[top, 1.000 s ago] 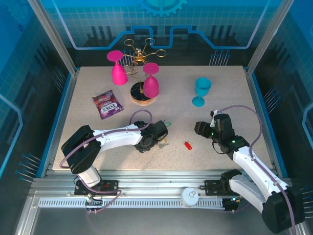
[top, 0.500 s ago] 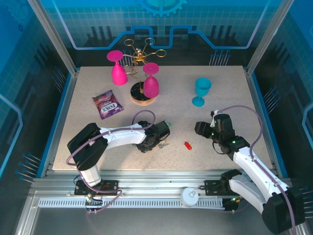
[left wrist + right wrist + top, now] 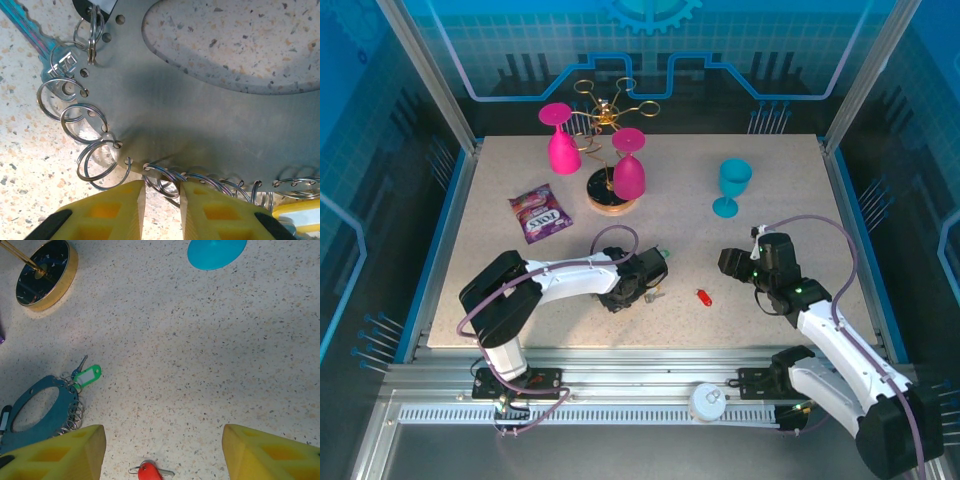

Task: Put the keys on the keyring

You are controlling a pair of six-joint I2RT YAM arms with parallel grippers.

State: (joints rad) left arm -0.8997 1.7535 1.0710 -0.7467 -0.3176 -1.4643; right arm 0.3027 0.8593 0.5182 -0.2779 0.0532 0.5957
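The keyring (image 3: pixel 200 125) is a flat blue-grey plate with an oval hole and small split rings along its edge. A silvery key (image 3: pixel 30 37) hangs on it at the upper left. My left gripper (image 3: pixel 162 205) sits low over the plate's edge, its yellow fingers (image 3: pixel 115 210) part open at one split ring (image 3: pixel 162 182). From above, this gripper (image 3: pixel 645 285) covers most of the plate. A green-tagged key (image 3: pixel 87 376) lies attached beside the keyring (image 3: pixel 30 427). A red-tagged key (image 3: pixel 148 471) lies loose on the table below my open right gripper (image 3: pixel 162 450), which hovers to its right (image 3: pixel 735 265).
A gold wire rack on a round base (image 3: pixel 609 195) holds two pink glasses (image 3: pixel 560 145) at the back. A teal glass (image 3: pixel 732 185) stands at the back right and a candy packet (image 3: pixel 541 213) lies at the left. The red-tagged key (image 3: pixel 703 296) lies mid-table.
The left arm's elbow has shifted slightly to the right while its gripper stays over the keyring. The right arm has not moved.
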